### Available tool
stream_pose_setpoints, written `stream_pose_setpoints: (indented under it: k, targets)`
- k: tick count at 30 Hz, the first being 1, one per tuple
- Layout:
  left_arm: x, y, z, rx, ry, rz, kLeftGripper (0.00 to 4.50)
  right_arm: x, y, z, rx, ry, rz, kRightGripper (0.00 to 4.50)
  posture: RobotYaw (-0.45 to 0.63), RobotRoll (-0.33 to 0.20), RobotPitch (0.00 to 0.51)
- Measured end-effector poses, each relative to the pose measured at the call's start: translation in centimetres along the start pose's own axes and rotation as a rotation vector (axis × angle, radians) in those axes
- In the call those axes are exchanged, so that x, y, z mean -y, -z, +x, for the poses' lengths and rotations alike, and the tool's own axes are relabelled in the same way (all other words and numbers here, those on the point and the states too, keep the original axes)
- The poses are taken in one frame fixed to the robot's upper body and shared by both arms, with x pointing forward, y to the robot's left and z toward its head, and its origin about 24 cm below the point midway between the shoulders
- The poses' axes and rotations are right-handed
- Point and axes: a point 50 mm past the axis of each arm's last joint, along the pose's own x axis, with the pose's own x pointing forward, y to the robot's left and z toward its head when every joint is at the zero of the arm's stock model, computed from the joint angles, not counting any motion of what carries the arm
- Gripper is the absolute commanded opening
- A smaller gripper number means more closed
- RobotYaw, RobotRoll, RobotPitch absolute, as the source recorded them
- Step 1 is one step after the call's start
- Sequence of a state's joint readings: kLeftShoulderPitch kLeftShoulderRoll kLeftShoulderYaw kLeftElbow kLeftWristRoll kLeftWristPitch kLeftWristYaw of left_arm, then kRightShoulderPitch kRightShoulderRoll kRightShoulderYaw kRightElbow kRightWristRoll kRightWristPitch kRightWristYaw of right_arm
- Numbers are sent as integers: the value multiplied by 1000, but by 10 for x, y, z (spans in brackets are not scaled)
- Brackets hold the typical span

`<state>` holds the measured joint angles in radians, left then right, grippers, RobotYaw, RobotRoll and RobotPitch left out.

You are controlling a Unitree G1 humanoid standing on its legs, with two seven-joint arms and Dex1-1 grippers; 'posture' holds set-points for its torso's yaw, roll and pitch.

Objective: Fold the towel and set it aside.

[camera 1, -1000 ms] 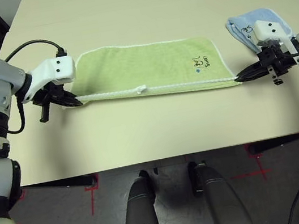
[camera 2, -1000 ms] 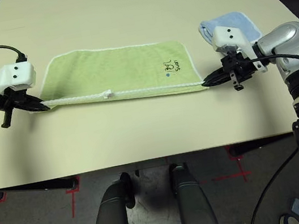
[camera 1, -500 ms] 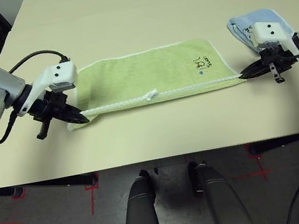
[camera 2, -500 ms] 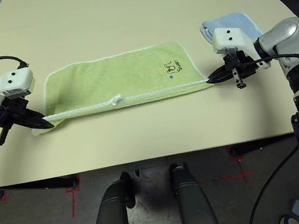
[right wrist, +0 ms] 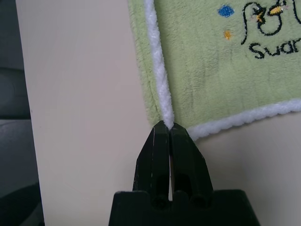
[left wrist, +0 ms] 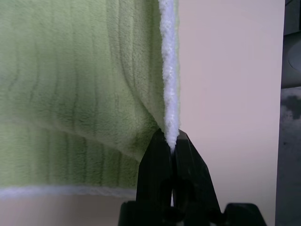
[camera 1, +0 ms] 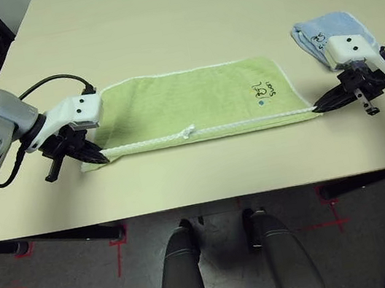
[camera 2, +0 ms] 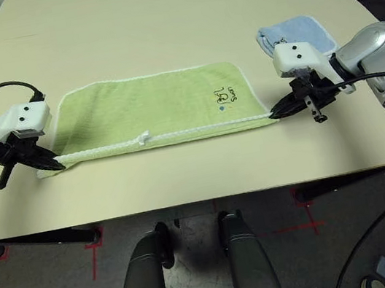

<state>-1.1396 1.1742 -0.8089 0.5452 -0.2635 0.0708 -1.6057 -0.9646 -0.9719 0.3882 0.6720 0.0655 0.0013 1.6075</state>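
At the left side of the beige table (camera 1: pixel 172 22), the left gripper (camera 1: pixel 99 158) points down at the tabletop with its two black fingers pressed together on the near left corner of the towel (camera 1: pixel 193 103), the white stitched edging caught between the tips; in the left wrist view the fingertips (left wrist: pixel 162 155) pinch that white cord right where it meets the green terry, and the cloth puckers a little toward the pinch. The towel itself lies stretched long across the middle of the table, light green, folded lengthwise so that a near edge with white edging runs in a straight taut line from one gripper to the other. A small white tag (camera 1: pixel 189 131) sits on that near edge, a little left of the middle. Toward the right end of the cloth a small dark embroidered mark (camera 1: pixel 263 89) with lettering faces up, near the far right corner. At the right end, the right gripper (camera 1: pixel 317 106) has its fingers closed on the near right corner of the towel; the right wrist view shows the tips (right wrist: pixel 164 136) clamped on the white edging just at the corner, with the embroidered mark close beyond. Just behind the right gripper's white housing, a pale blue cloth (camera 1: pixel 325 31) lies folded on the table near its right edge, apart from the green towel.
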Motion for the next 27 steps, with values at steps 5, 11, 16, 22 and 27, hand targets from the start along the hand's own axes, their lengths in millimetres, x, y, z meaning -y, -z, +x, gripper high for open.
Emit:
stream_pose_setpoints:
  k: [5,11,16,22,27]
  targets:
    - [-15,-6,-6,-6,-51,13,56,9,-3,-2,-12,53,-13,0,-2,0,234]
    - [-40,-16,-19,-8,-215,39,56,30,-9,-4,1,242,-32,0,1,0,238]
    - [-52,-16,-21,11,-362,23,56,41,-12,-3,32,368,-27,0,9,0,240]
    - [-60,-14,-10,-6,-434,10,56,55,-18,6,7,532,-54,0,9,0,242]
    - [-65,-13,-11,-24,-508,-7,56,62,-24,14,-3,608,-83,0,6,0,241]
